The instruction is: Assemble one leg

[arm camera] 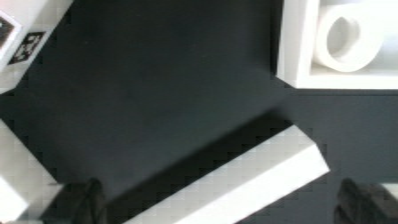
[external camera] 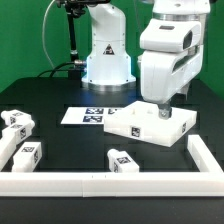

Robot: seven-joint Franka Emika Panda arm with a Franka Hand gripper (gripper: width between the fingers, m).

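Nearest to me ran a low white rail [external camera: 100, 181] along the front of the black table [external camera: 70, 140], turning a corner at the exterior view's right. Just behind it, about midway along, lay a small white rectangular plastic leg [external camera: 122, 160] with a black-and-white square tag on its side. It sat alone, touching nothing but the table. Well off at the exterior view's left sat two other tagged posts of the same kind [external camera: 17, 120], and one more [external camera: 28, 152] lay a little nearer the rail.

Further back, the thin flat white marker board [external camera: 90, 115] lay flat on the table. Just to the exterior view's right of it was a large, thick white square panel [external camera: 150, 128]. The white robot arm [external camera: 165, 50] hung near that panel. Its gripper [external camera: 160, 108] was above the table beside the panel, well apart from every leg I could see from there. It was not touching the panel.

The wrist view showed more of the gripper. Its two dark fingers [arm camera: 80, 205] stood far apart, so it was spread wide. Between them a white bar-shaped piece [arm camera: 249, 175] with a shaded side lay slantwise against the black table. It was blurred and cut off by the picture's edge, so I could not tell what it was, nor whether the fingers touched it. That view also caught a corner of the panel with its round recessed hole [arm camera: 347, 40], and the tagged side of a leg at the far edge.
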